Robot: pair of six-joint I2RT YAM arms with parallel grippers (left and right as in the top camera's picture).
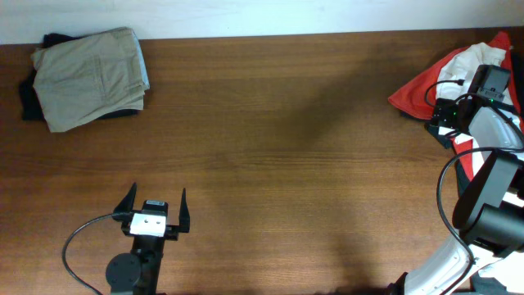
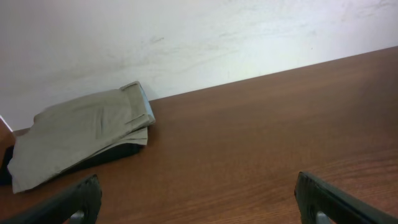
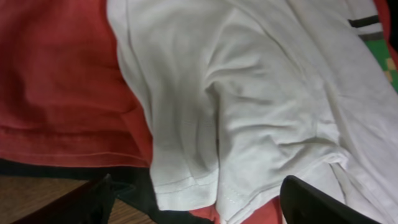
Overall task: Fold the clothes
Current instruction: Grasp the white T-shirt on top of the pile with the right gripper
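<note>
A heap of clothes lies at the table's far right: a white shirt [image 1: 471, 61] [image 3: 249, 93] on top of a red garment [image 1: 417, 90] [image 3: 56, 81], with a dark one [image 3: 134, 180] underneath. A green patch [image 3: 379, 46] shows at the shirt's upper right. My right gripper [image 1: 442, 121] [image 3: 198, 186] hangs over this heap, jaws open and straddling the white shirt's stitched hem, not clamped on it. My left gripper [image 1: 157, 198] [image 2: 198, 186] is open over bare wood near the front left, holding nothing.
Folded khaki trousers [image 1: 90, 75] [image 2: 81, 134] rest on a dark garment [image 1: 29, 102] at the back left corner. A pale wall [image 2: 186, 37] runs behind the wooden table [image 1: 278, 147]. The right arm's cables loop [image 1: 446, 192] beside the heap.
</note>
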